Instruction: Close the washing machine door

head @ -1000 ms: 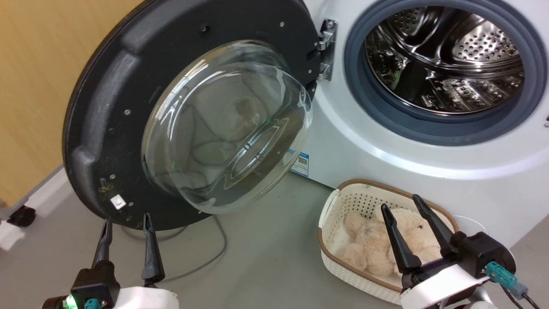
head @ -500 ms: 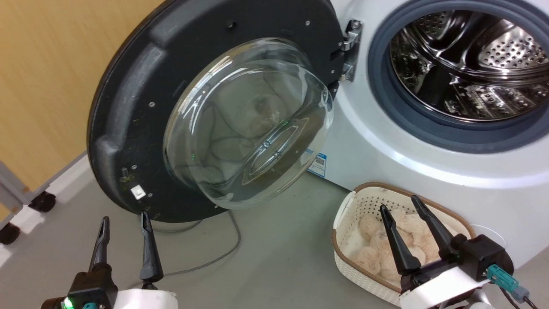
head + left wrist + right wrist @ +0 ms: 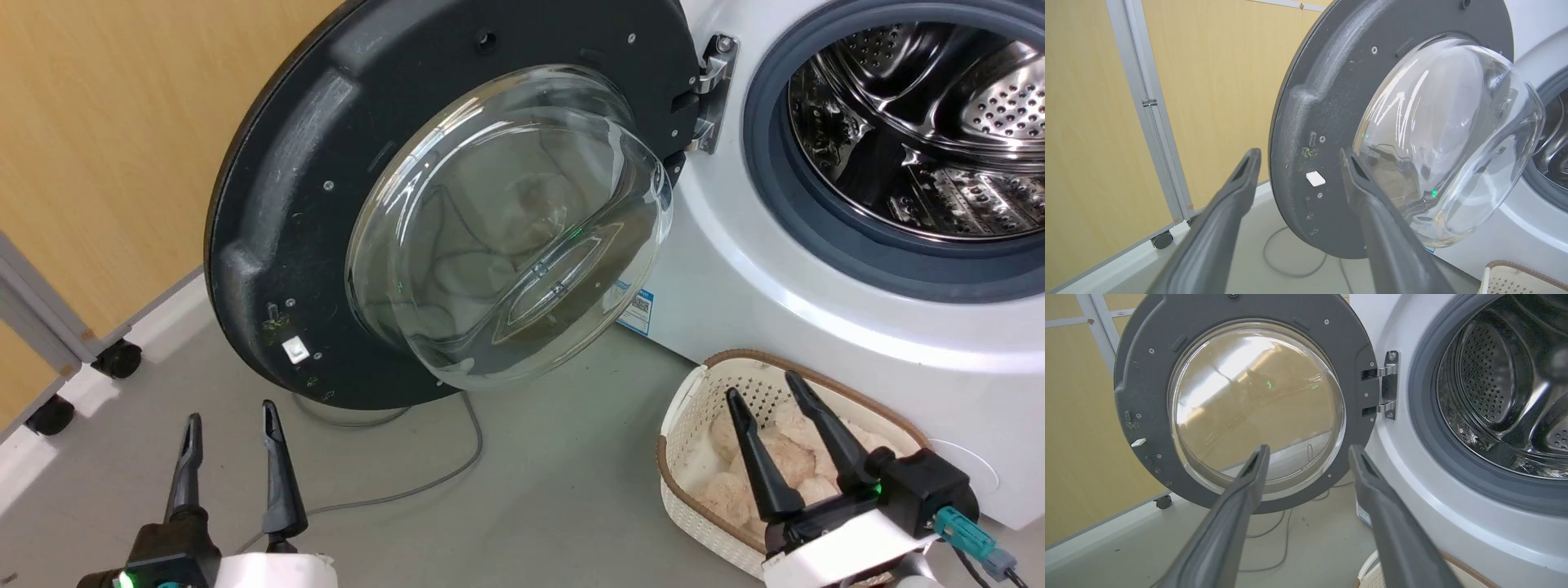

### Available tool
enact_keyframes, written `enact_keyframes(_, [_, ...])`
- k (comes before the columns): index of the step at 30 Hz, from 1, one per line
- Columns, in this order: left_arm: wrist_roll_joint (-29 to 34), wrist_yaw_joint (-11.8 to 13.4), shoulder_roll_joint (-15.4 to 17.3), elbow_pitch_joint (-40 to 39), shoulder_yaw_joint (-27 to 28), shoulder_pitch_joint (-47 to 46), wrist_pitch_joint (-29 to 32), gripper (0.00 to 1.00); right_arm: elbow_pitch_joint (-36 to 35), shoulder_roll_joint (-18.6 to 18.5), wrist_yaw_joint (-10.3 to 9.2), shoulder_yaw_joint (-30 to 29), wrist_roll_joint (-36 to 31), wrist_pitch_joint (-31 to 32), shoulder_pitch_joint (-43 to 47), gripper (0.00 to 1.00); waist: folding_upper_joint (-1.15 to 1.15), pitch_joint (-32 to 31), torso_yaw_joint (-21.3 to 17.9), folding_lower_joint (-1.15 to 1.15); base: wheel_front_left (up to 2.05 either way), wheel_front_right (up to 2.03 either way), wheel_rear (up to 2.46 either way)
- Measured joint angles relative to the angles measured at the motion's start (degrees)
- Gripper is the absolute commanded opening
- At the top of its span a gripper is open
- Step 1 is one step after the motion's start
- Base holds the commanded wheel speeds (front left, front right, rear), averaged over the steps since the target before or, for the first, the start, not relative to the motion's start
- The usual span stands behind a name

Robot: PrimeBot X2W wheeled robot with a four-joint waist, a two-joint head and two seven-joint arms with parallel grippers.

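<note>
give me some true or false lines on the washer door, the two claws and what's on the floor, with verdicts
The washing machine door is latched shut. False: it stands wide open, with the steel drum exposed.
The left claw and the right claw are both open. True.
The left claw grips the door's rim. False: it is apart from the door and holds nothing.
A basket of plush toys stands on the floor by the washing machine. True.
A grey cable lies on the floor below the door. True.
</note>
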Motion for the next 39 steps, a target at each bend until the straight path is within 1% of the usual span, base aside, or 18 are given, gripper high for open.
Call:
enact_keyframes(2, [0.0,0.0,0.0,0.0,-0.1,0.0,0.0,0.0,0.0,-0.1,0.0,-0.1,0.0,0.0,0.0,1.0,0.0,0.1,0.0,0.0,0.0,0.0,0.0])
enact_keyframes(6, [-0.3,0.0,0.0,-0.2,-0.3,0.0,0.0,0.0,-0.1,-0.1,0.0,-0.5,0.0,0.0,0.0,1.0,0.0,0.5,0.0,0.0,0.0,0.0,0.0])
enact_keyframes(9, [-3.5,-0.2,0.0,-1.2,0.2,-0.4,0.0,0.0,-0.5,-0.2,0.0,-0.8,0.0,0.0,0.1,1.0,0.0,1.0,0.0,0.0,0.0,0.0,0.0])
enact_keyframes(12, [-4.3,-2.4,0.8,-1.0,2.2,-2.8,0.0,0.0,-1.1,-0.5,0.0,-1.3,-0.4,-0.3,0.1,1.0,0.0,1.8,0.0,0.0,0.0,0.0,0.0])
enact_keyframes(15, [-6.1,-4.8,3.4,0.4,4.9,-7.6,0.0,0.0,-1.8,-1.0,0.0,-2.2,-0.7,-0.3,0.3,1.0,0.0,2.9,0.0,0.0,0.0,0.0,0.0])
enact_keyframes(18, [-10.3,-7.1,5.9,3.5,7.7,-13.6,1.0,0.0,-2.8,-1.4,0.0,-3.4,-1.3,-0.3,1.0,1.0,0.0,4.0,0.0,0.0,0.0,0.0,0.0])
enact_keyframes(20, [-13.6,-8.2,7.8,6.3,9.6,-18.1,3.7,0.0,-3.2,-1.6,0.0,-4.3,-1.5,-0.3,1.6,1.0,0.0,4.7,0.0,0.0,0.0,0.0,0.0])
enact_keyframes(22, [-16.6,-9.2,10.3,9.6,11.9,-22.5,6.4,0.0,-3.8,-1.6,0.0,-4.7,-1.7,-0.3,1.9,1.0,0.0,5.3,-0.2,0.0,0.0,0.0,0.0])
enact_keyframes(24, [-19.2,-9.7,13.2,12.9,14.2,-25.9,9.1,0.0,-4.2,-1.6,0.0,-4.4,-2.2,-0.3,1.9,1.0,0.0,5.9,-0.9,0.0,0.0,0.0,0.0])
enact_keyframes(25, [-21.4,-10.0,14.0,14.8,15.5,-27.7,10.7,0.0,-4.3,-1.6,0.0,-4.3,-2.6,-0.3,1.9,1.0,0.0,6.3,-1.2,0.0,0.0,0.0,0.0])
enact_keyframes(28, [-28.9,-10.2,14.8,20.7,19.4,-32.7,16.7,0.0,-4.4,-1.7,0.0,-3.9,-2.7,-0.3,1.8,1.0,0.0,7.2,-2.4,0.0,0.0,0.0,0.0])
enact_keyframes(32, [-44.9,-10.1,13.7,27.9,26.3,-39.7,28.1,0.0,-4.4,-1.9,0.0,-3.1,-2.7,-0.3,1.4,1.0,0.0,8.1,-3.9,0.0,0.0,0.0,0.0])
enact_keyframes(36, [-53.1,-9.2,15.0,32.2,29.1,-43.2,38.4,0.0,-4.4,-2.0,0.0,-2.7,-2.7,-0.3,1.2,1.0,0.0,8.7,-4.9,0.0,0.0,0.0,0.0])
enact_keyframes(39, [-56.8,-8.3,15.6,34.2,29.9,-44.1,44.1,0.0,-4.4,-2.1,0.0,-2.5,-2.7,-0.3,1.1,1.0,0.0,8.9,-5.3,0.0,0.0,0.0,0.0])
